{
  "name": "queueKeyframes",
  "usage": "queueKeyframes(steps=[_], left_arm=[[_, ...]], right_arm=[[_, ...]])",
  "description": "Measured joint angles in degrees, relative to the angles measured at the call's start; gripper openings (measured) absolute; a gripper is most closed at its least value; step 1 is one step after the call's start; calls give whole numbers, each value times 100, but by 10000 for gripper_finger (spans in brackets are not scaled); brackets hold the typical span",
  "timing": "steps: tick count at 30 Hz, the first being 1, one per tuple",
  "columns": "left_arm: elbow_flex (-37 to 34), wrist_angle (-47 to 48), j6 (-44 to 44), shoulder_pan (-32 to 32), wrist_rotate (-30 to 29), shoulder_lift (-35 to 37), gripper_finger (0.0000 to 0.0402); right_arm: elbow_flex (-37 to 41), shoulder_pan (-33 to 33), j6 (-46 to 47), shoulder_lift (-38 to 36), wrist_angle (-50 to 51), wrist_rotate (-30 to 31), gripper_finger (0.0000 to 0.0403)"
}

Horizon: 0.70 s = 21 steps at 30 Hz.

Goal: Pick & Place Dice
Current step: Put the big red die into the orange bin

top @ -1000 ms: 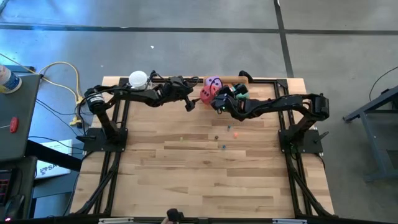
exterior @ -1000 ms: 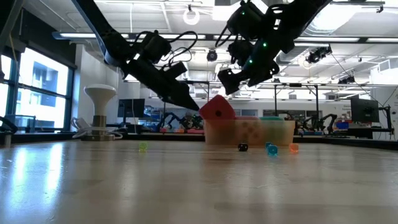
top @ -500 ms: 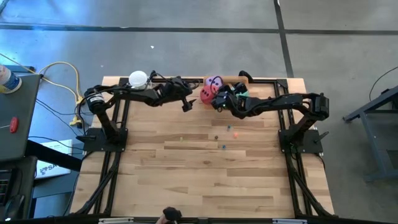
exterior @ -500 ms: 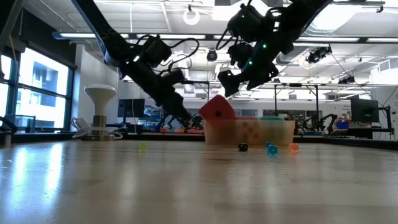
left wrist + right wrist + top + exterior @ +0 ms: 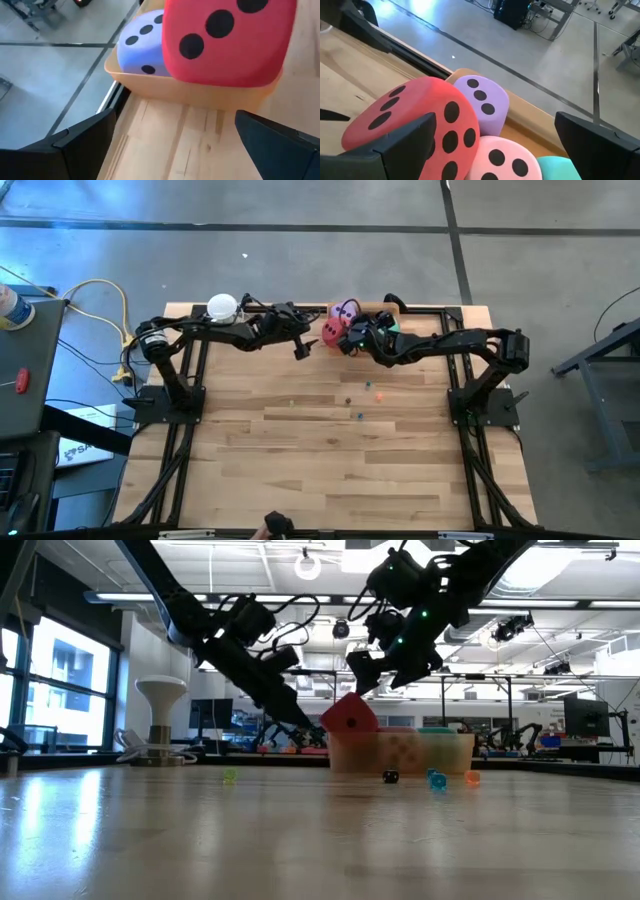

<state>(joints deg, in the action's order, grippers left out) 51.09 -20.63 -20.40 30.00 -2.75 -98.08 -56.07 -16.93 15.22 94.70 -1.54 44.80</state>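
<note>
Both end effectors, left and right, spread empty beside the red die perched on the tray rim; judged placing nearly done, next seating it inside.

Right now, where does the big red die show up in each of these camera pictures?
High view: the red die sits at the table's far edge, between the two arms.
Low view: red die at centre, tilted on the tray's left end.
Left wrist view: red die fills the upper right.
Right wrist view: red die at lower left.
Shared landmark: the purple die beside it.
</note>
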Motion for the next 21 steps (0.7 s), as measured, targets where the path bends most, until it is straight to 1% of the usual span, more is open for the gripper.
queueKeyframes(steps=[4, 8, 10, 13, 21], left_arm=[[0, -160, -79, 0, -26, -30, 400], [5, -747, -79, 0, 17, -299, 400], [9, -881, -80, 0, 46, -434, 400], [11, -962, -153, 0, -18, -589, 400], [20, -1214, -93, 0, -39, -597, 400]], right_arm=[[0, -11, -18, 0, -51, 0, 400], [0, -11, -14, 0, -293, -4, 400], [0, -11, -31, 0, -379, -32, 400], [0, -14, -26, 0, -387, -92, 400], [-21, -170, 164, 208, -423, -188, 400]])
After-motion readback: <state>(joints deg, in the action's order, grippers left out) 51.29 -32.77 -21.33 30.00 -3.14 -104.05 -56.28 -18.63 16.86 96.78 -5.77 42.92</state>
